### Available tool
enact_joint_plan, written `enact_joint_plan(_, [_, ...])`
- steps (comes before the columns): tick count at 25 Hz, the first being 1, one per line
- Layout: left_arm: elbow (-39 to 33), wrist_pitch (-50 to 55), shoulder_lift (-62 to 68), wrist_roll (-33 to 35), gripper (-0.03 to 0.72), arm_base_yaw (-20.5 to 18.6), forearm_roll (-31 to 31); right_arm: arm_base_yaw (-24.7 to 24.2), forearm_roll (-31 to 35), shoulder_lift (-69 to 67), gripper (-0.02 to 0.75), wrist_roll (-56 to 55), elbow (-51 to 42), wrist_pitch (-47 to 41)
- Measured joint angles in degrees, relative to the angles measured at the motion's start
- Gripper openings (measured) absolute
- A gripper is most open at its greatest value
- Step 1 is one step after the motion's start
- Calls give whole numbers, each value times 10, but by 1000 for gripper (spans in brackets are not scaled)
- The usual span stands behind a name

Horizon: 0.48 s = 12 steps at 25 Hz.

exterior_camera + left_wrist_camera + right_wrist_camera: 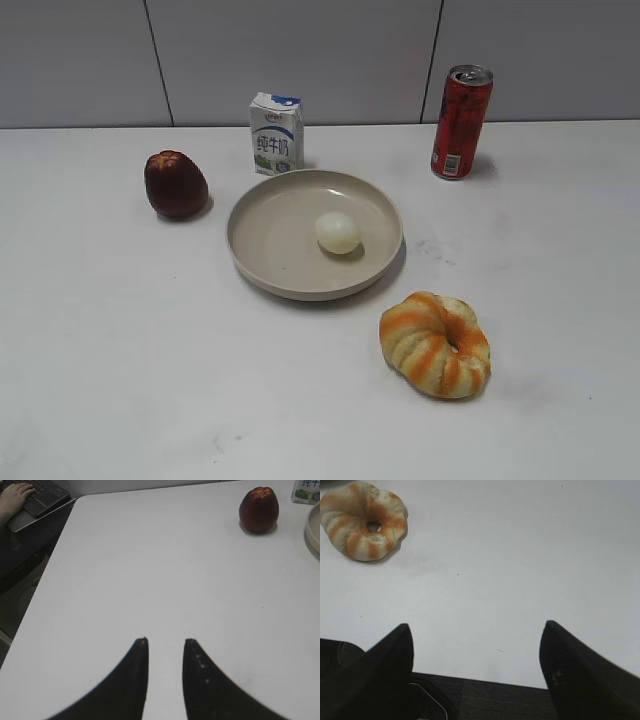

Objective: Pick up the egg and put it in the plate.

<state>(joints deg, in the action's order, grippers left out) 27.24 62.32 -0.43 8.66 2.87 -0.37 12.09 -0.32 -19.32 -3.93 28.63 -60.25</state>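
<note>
The egg (338, 232) is seen lying inside the plate (262, 255), slightly right of the dish's centre, resting on its flat floor and apart from the raised rim. The plate is set on the white bench (120, 350). Behind it a small milk carton (276, 133) is stood upright; an apple (175, 184), dark red, is placed to its left, a red can (461, 121) stands at the back right, and a striped bread ring (436, 344) lies at the front right, near the plate but not touching it.

No arm is recorded in the exterior view. In the left wrist view the left fingers (166, 641) are held over bare bench with only a narrow gap between the tips, nothing gripped; the apple is seen far ahead and to the right of them, with the plate's edge at the right border. In the right wrist view the right fingers (477, 626) are spread wide and empty above the bench's near edge; the bread ring is seen ahead and to the left of them.
</note>
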Motion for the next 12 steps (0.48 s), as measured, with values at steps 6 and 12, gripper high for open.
enact_joint_plan(6, [0,0,0,0,182,0,0,-8,3,49,591,0,0,1])
enact_joint_plan(12, [0,0,0,0,182,0,0,-85,3,137,591,0,0,1])
